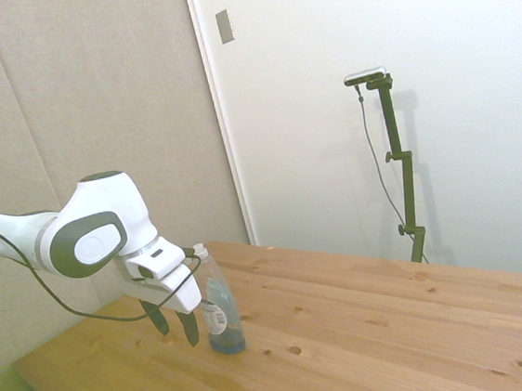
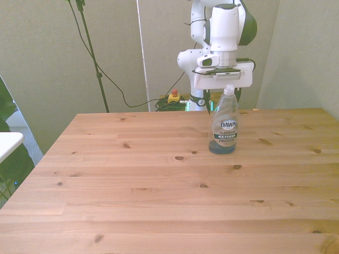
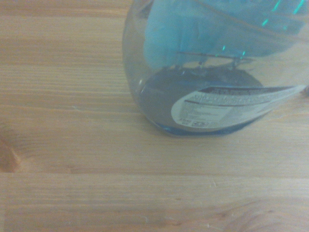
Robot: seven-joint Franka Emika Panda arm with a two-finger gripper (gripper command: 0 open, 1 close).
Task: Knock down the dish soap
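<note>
The dish soap bottle (image 1: 220,302) stands upright on the table (image 1: 369,333) just beside the spread fingers (image 1: 190,328).

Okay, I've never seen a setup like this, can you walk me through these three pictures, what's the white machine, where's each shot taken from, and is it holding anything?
The white machine is a robot arm, and its gripper, a two-fingered claw, hangs at the end. One picture is taken from the side of the wooden table, one from across the table facing the robot, and one from a camera on the robot's wrist, very close up. The only thing on the table is a clear dish soap bottle with a little blue liquid at the bottom. It stands upright. In the side view the gripper's dark fingers are spread open, close beside the bottle near the table. Nothing is held. The wrist picture shows the bottle's base and label.
</note>
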